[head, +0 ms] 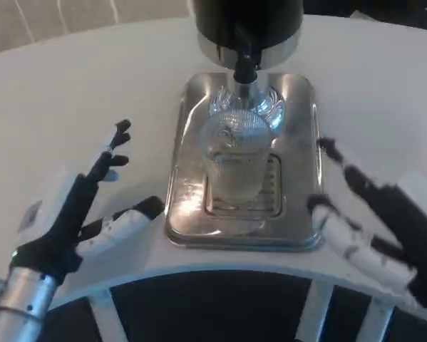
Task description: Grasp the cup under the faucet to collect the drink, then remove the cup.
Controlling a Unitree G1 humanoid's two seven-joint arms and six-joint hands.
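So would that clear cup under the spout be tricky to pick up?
Probably somewhat. The cup looks like clear, ribbed glass or plastic, so likely stiff yet slippery. It stands upright, taller than wide, on the metal tray, so a sideways nudge could tip it.

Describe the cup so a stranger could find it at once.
Find the silver drip tray in the middle of the white table. The cup stands upright on its grate, right below the black faucet. It is the one clear, ribbed thing there.
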